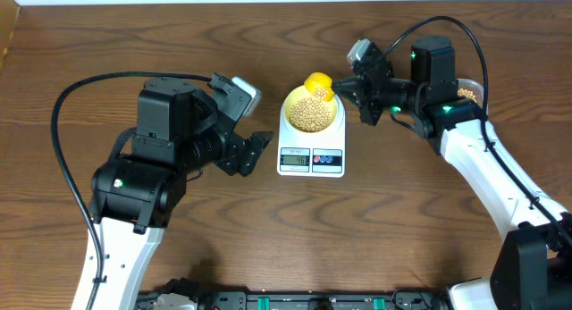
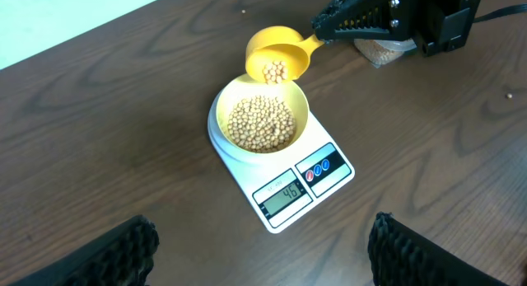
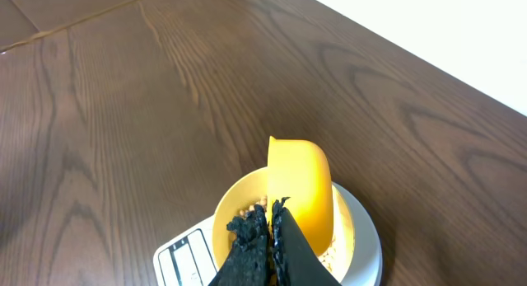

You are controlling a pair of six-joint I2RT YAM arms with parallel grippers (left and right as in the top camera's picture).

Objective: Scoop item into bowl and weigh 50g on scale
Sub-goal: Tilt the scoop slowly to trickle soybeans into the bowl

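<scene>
The pale yellow bowl [image 1: 312, 113] [image 2: 262, 121] stands on the white scale [image 1: 311, 149] [image 2: 284, 166] and holds many tan beans [image 2: 261, 124]. The scale's display [image 2: 284, 192] reads about 46. My right gripper [image 1: 350, 87] [image 3: 272, 220] is shut on the handle of a bright yellow scoop [image 1: 318, 83] [image 2: 277, 55] [image 3: 300, 187], tilted over the bowl's far rim with a few beans in it. My left gripper [image 1: 259, 147] [image 2: 263, 253] is open and empty above the table left of the scale.
A clear plastic tub of beans [image 1: 468, 92] [image 2: 384, 49] stands at the right behind my right arm. The wooden table [image 1: 295, 230] ends at a pale strip along the far edge.
</scene>
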